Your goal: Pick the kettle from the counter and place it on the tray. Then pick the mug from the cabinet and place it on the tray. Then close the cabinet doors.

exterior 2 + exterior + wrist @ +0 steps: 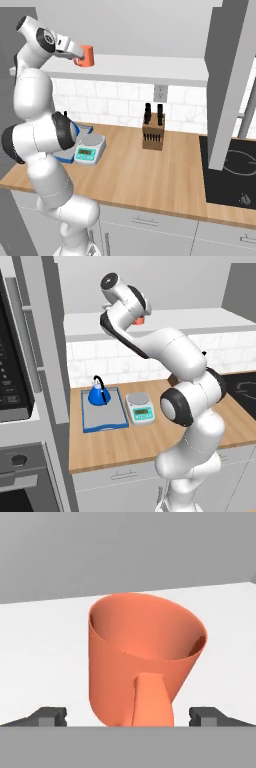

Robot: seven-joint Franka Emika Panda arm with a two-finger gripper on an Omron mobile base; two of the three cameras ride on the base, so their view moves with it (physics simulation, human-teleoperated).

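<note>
With the kettle (99,393) already set on the tray (104,417) at left of frame, the orange mug (142,662) on the cabinet shelf (45,657) is framed between wide-open, empty jaws, best pushed further forward and centred before being closed.

White-green kitchen scale (140,408), frame centre, left base view. Wooden knife block (153,133) with black handles, mid-frame, right base view, below a wall outlet (160,92) in white tile. Black cooktop (231,172), right edge. Oven column (22,406), left edge.

kettle (99,394) on tray (103,417), scale (140,408) beside
</note>
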